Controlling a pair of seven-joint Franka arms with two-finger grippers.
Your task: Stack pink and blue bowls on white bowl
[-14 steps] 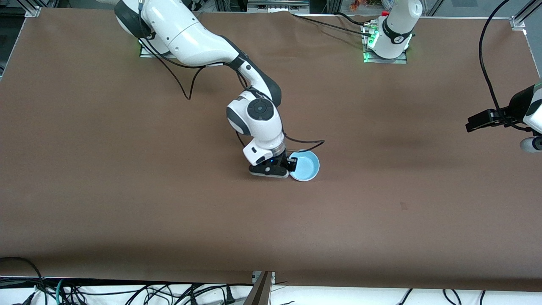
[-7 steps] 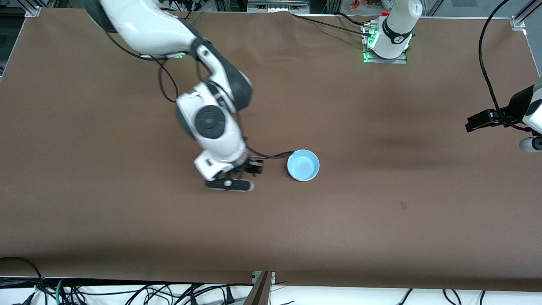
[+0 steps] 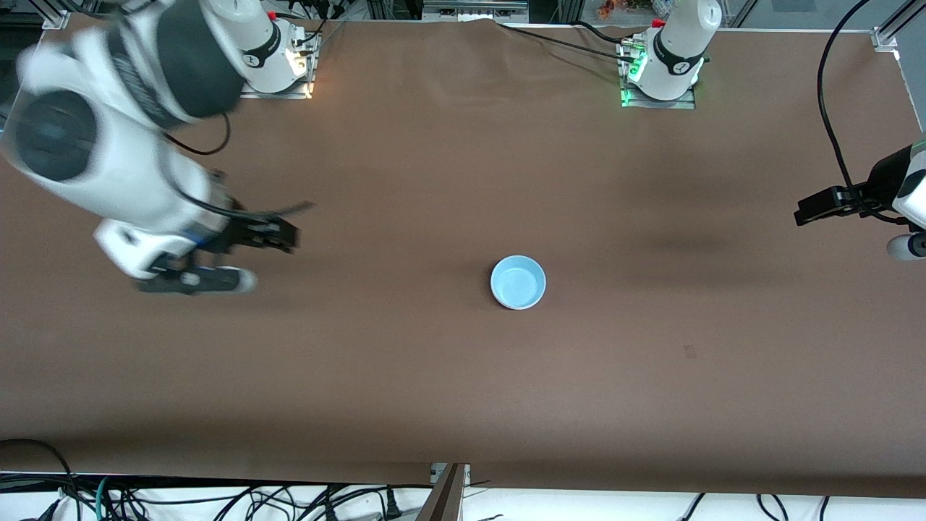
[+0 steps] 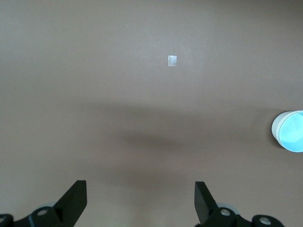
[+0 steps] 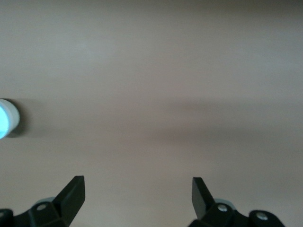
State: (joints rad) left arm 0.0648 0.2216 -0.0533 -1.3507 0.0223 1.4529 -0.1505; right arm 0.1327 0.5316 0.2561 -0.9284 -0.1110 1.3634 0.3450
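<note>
A light blue bowl (image 3: 518, 282) stands upright near the middle of the brown table (image 3: 463, 376). A whitish edge shows under its rim. It also shows in the left wrist view (image 4: 289, 137) and the right wrist view (image 5: 4, 118). No separate pink or white bowl is in view. My right gripper (image 3: 278, 235) is open and empty, up over bare table toward the right arm's end, well away from the bowl; its view shows the fingertips wide apart (image 5: 137, 189). My left gripper (image 3: 810, 210) waits open and empty (image 4: 140, 191) over the left arm's end of the table.
A small tape mark (image 3: 689, 352) lies on the table nearer the front camera than the bowl; it also shows in the left wrist view (image 4: 172, 60). The arm bases (image 3: 658, 79) stand along the table's back edge. Cables (image 3: 217, 499) hang below the front edge.
My right gripper let go of the blue bowl's rim and swung away toward the right arm's end of the table. The bowl stayed put. The left arm has not moved.
</note>
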